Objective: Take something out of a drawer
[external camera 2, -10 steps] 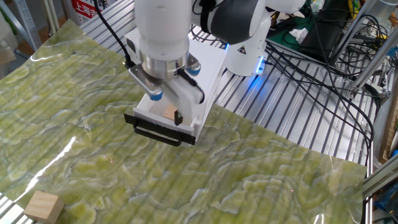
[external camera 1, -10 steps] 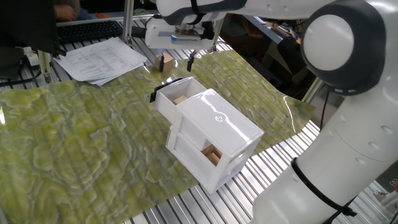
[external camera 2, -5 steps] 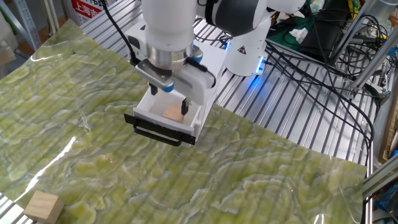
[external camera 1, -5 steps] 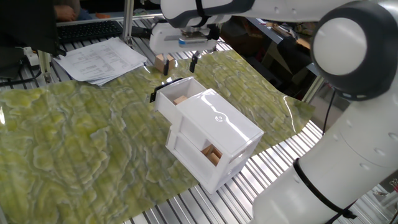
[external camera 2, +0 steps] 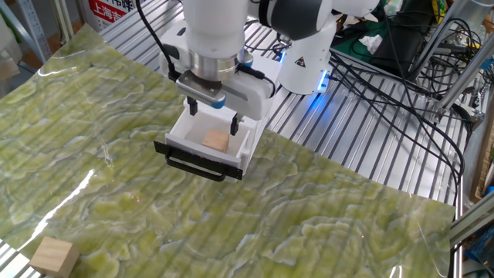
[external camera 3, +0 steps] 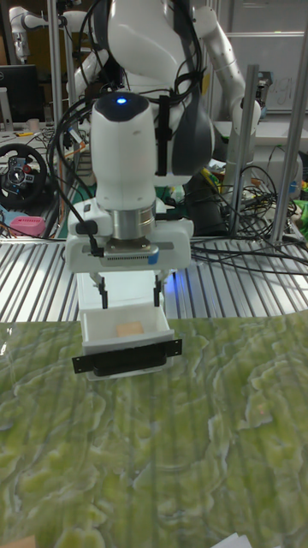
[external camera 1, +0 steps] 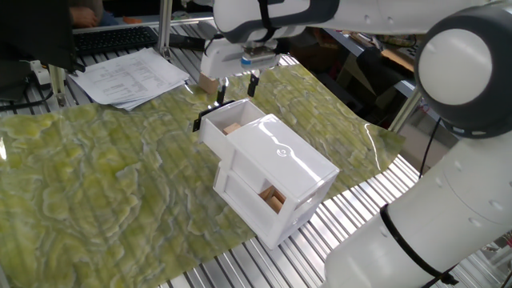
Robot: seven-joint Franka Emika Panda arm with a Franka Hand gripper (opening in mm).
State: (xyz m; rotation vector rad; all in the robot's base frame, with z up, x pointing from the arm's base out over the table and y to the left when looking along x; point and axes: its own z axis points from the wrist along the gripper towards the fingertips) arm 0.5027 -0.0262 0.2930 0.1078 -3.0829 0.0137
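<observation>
The white box [external camera 1: 282, 164] stands on the green mat with its upper drawer [external camera 1: 214, 134] pulled open; the black handle [external camera 2: 197, 164] faces the mat. A small pale-tan wooden cube [external camera 2: 216, 140] lies inside the drawer, also visible as the cube [external camera 1: 233, 128] and the cube [external camera 3: 130, 330]. My gripper [external camera 2: 214, 116] hangs open just above the drawer, one finger on each side of the cube and clear of it, with nothing held. In the other views the gripper [external camera 1: 238, 88] and the gripper [external camera 3: 129, 293] sit the same way.
The lower drawer holds a darker orange-brown block [external camera 1: 274, 198]. A loose wooden block [external camera 2: 52, 256] lies on the mat's edge. Papers [external camera 1: 132, 76] and a keyboard [external camera 1: 112, 38] lie beyond the mat. The robot base [external camera 2: 305, 62] and cables [external camera 2: 386, 85] stand behind the box.
The gripper has turned about its vertical axis and shifted over the drawer, so its fingers now straddle the cube. The cube and the drawer have not moved.
</observation>
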